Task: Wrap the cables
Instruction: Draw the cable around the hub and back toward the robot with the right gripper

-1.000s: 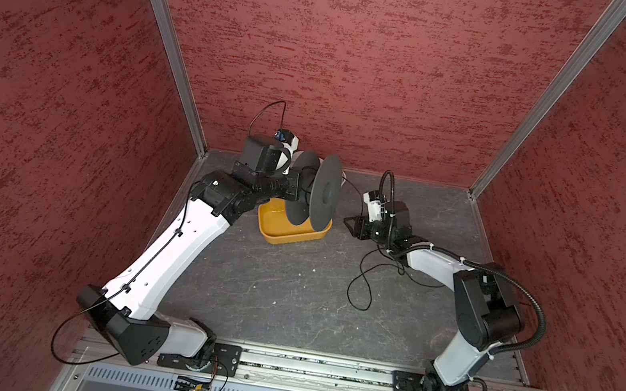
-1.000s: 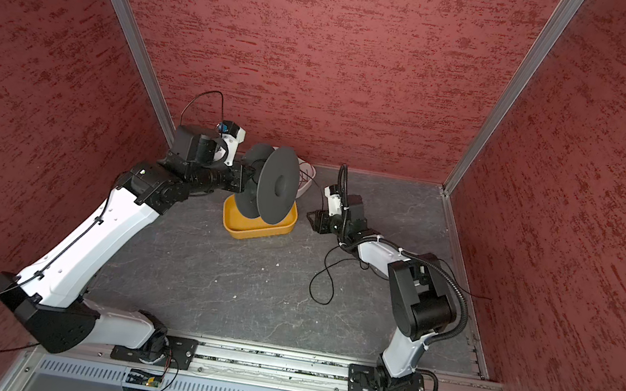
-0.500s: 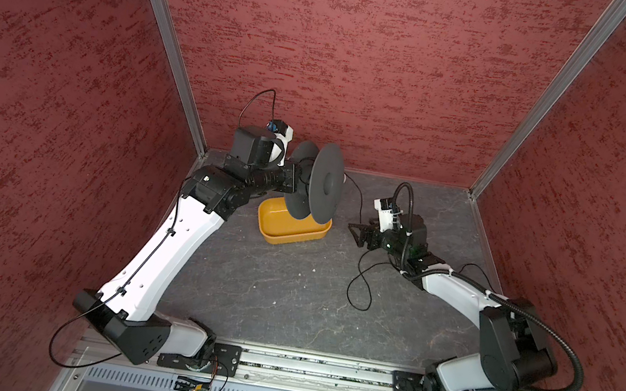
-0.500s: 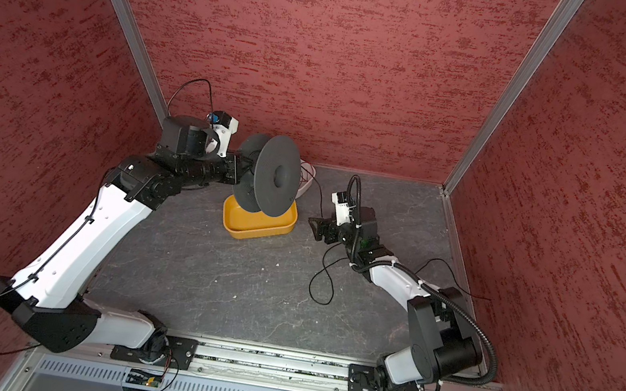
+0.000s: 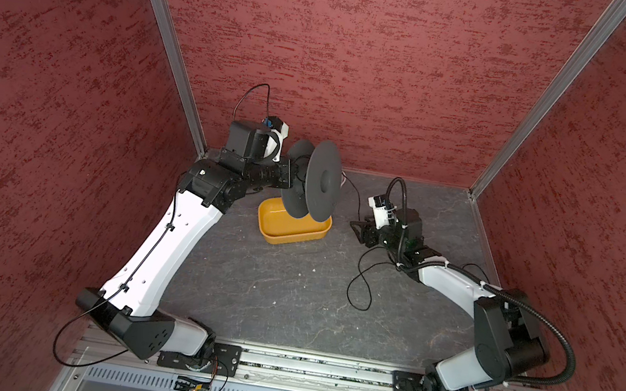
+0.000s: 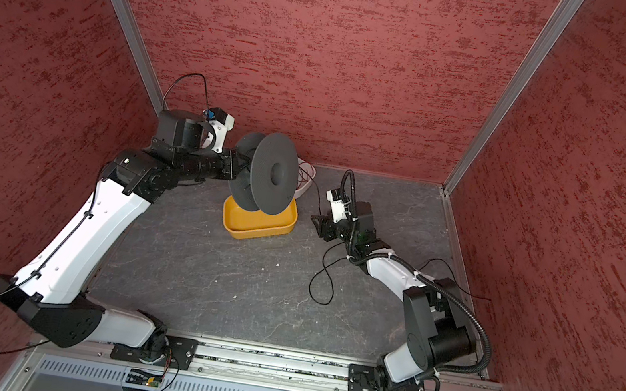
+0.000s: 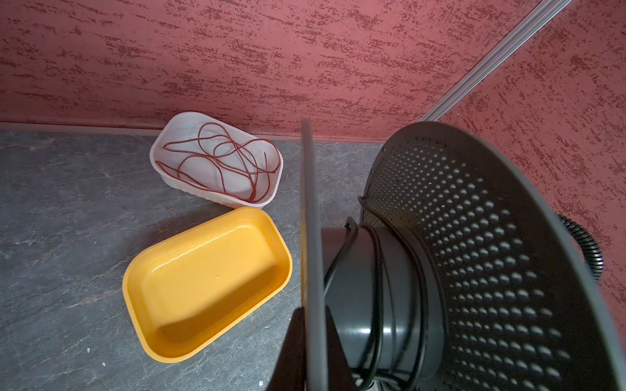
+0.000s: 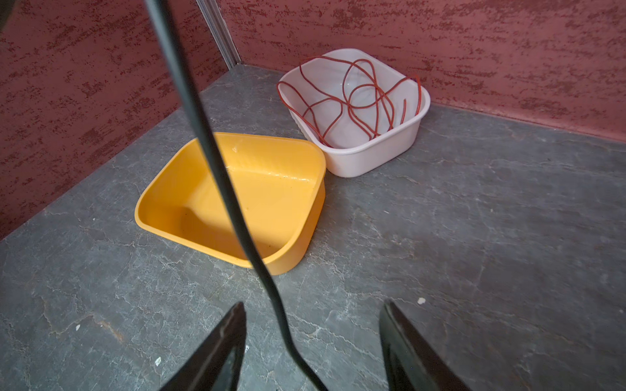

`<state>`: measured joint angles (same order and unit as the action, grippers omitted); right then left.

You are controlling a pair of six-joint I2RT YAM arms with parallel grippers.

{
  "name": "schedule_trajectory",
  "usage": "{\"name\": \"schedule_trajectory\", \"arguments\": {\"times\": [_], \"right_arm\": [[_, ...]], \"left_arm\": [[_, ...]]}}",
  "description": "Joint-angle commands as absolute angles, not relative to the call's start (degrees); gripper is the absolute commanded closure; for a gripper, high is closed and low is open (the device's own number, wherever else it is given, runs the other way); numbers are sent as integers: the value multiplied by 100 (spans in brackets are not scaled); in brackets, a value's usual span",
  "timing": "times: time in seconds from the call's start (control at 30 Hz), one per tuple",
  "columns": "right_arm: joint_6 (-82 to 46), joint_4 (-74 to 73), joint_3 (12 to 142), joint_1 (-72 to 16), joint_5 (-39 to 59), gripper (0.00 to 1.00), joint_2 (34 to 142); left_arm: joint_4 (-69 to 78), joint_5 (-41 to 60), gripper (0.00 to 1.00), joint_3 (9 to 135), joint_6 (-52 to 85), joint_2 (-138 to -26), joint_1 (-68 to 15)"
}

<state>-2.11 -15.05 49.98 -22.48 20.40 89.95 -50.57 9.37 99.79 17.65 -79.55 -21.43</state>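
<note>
The cable [image 8: 228, 196] runs from the spool [image 5: 321, 183] hub, loose between the right gripper's parted jaws, to loops on the floor [image 5: 289, 285] right of centre. Likely light, limp, slick: pinch it just beside the spool. The left gripper [image 7: 311, 315] clamps the spool's flange. No writing legible.

Left arm [image 5: 168, 250], right arm [image 5: 451, 283]: white shells, black joints. Thick ribbed black hose [image 5: 554, 328] zip-tied along right; thin black lead [image 5: 55, 341] loops off left base. Right gripper [image 8: 313, 303]: glossy black tapered jaws.
</note>
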Motion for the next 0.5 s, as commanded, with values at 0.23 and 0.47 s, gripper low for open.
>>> {"name": "schedule_trajectory", "arguments": {"times": [0.23,0.47], "right_arm": [[-121,-1752,5129,-2250,2153,56,9309],[-195,-1751,5151,-2254,2137,80,9432]], "left_arm": [[-4790,1278,100,10205,1927,-7856,-1994],[-4742,1352,100,10120,1968,-7835,-1907]]}}
